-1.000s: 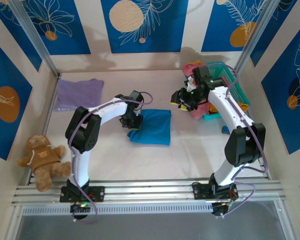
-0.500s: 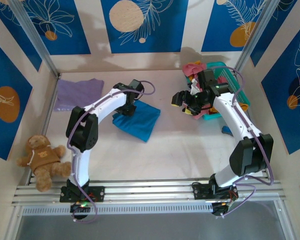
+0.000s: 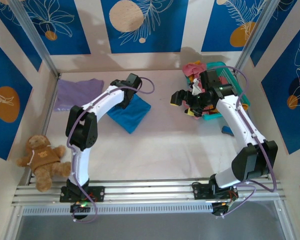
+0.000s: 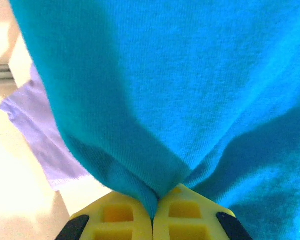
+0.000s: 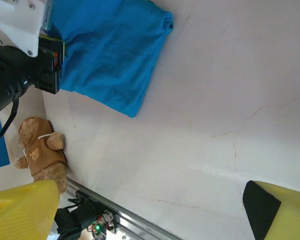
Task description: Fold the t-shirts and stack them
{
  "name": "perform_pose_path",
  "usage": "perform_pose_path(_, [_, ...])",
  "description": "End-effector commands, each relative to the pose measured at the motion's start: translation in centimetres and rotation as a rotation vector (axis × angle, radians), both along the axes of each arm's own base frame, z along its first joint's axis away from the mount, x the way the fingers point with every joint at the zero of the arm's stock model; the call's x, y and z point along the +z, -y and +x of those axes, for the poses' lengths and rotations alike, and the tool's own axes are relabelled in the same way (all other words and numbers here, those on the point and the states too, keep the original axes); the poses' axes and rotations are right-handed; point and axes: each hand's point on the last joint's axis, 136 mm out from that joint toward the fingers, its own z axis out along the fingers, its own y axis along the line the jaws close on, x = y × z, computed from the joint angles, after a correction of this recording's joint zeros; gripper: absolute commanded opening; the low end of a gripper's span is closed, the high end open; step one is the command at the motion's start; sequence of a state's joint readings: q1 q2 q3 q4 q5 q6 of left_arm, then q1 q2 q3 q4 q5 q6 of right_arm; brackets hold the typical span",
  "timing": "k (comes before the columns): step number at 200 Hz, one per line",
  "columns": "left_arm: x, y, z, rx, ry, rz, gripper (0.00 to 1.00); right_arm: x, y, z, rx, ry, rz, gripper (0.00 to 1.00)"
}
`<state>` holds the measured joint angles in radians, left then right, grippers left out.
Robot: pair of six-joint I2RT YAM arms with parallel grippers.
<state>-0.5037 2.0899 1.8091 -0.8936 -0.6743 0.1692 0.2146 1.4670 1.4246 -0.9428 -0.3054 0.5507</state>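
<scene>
A folded teal-blue t-shirt point(image 3: 130, 114) lies on the table left of centre, one edge lifted. My left gripper point(image 3: 126, 98) is shut on that edge; in the left wrist view the yellow pads point(image 4: 115, 215) pinch the teal cloth point(image 4: 190, 75) at the gripper point(image 4: 153, 210). A folded lavender t-shirt point(image 3: 79, 93) lies flat at the back left, and its corner point(image 4: 35, 130) shows beyond the teal cloth. My right gripper point(image 3: 181, 100) hovers open and empty beside the basket; its view point(image 5: 150, 190) looks down on bare table and the teal shirt point(image 5: 110, 55). A rose-pink shirt point(image 3: 192, 67) spills from the basket.
The turquoise mesh basket point(image 3: 226, 75) with bunched clothes stands at the back right. A brown teddy bear point(image 3: 41, 156) sits at the front left by the metal rail point(image 3: 150, 192). Aluminium posts and patterned walls close in the table.
My left gripper has dragged the teal shirt back and left toward the lavender shirt, turning it. The right arm has drawn slightly toward the basket.
</scene>
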Motion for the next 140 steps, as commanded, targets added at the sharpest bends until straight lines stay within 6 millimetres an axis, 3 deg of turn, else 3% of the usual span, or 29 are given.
perform_pose_path(1, [4.0,-1.1,2.3,-0.012,0.108,0.04,0.0,1.1,-0.1,-1.1,0.016,0.01,0.018,0.97])
perform_pose_path(50, [7.2,-1.8,3.1,-0.02,0.144,0.054,0.0,0.4,0.3,-1.2,-0.012,-0.004,0.006,0.98])
perform_pose_path(140, [11.7,-5.1,4.7,0.042,0.214,-0.019,0.0,1.6,1.5,-0.6,-0.071,0.045,-0.022,0.99])
